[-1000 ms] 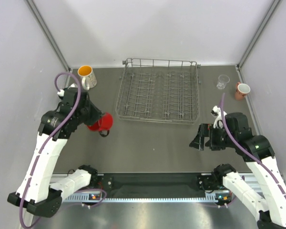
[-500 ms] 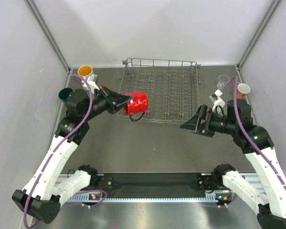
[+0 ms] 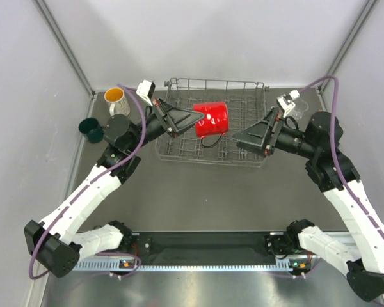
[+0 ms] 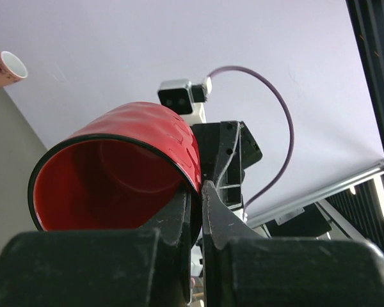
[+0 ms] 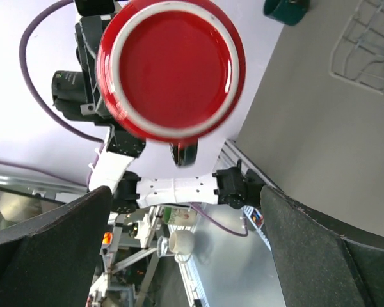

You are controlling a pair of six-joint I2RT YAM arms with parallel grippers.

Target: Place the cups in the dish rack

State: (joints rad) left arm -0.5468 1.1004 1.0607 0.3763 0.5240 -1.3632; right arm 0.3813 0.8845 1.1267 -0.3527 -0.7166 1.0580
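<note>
Top view: my left gripper (image 3: 194, 116) has the red mug (image 3: 212, 119) by its rim. The mug is on its side over the middle of the dish rack (image 3: 246, 85), w/ the handle sticking out sideways toward the front of the table. My right gripper (image 3: 242, 137) sits just beside the mug's base end, over the rack's right half. The white speckled mug (image 3: 116, 99) and dark green mug (image 3: 90, 128) are on the table (image 3: 198, 185) left of the rack. The clear glass (image 3: 299, 110) is far right, partly behind my right arm.

Left wrist: one finger is inside the mug wall and one outside, nearly closed on it, so it's a thin edge pinch only. The salmon-pink mug (image 4: 4, 68) shows far off in a corner.

Right wrist: fingers are spread wide w/ nothing between them, and the mug's base faces the cam head-on.

Risks, imo:
- The rim pinch lets the mug swivel or slip, esp. if I tilt fast, and it could drop onto the wires.
- The protruding handle could snag a prong on the way down.
- My right gripper is close enough to bump the mug.
</note>
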